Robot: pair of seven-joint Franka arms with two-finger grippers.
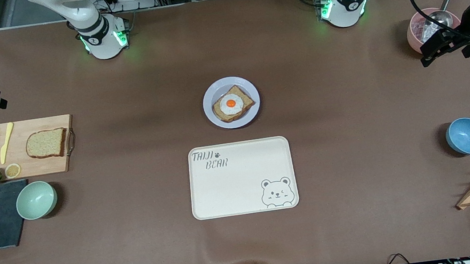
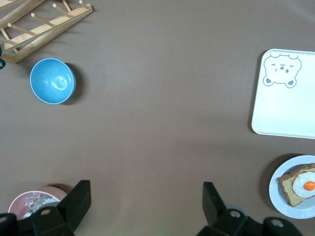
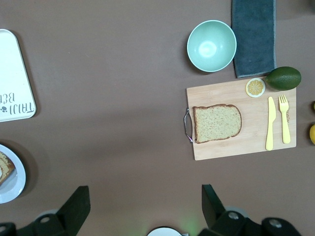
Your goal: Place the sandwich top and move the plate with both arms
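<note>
Both arms wait, raised at the table's ends: the left gripper (image 2: 142,206) over bare cloth near a pink tub (image 1: 426,30), the right gripper (image 3: 142,206) over the table near the cutting board (image 1: 28,148), each with jaws wide apart and holding nothing. The front and right wrist views show one plain bread slice (image 3: 217,123) lying on that board beside its metal handle. One plate (image 1: 231,102) mid-table carries one egg-topped slice (image 1: 232,104); one tray (image 1: 242,177) lies nearer the camera. Two bowls (image 1: 36,200) stand, one at each end.

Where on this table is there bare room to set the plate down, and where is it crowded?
Free: the tray just nearer the camera than the plate, and the bare cloth between plate and blue bowl. Crowded: around the cutting board with the bread slice, green bowl and fruit.
</note>
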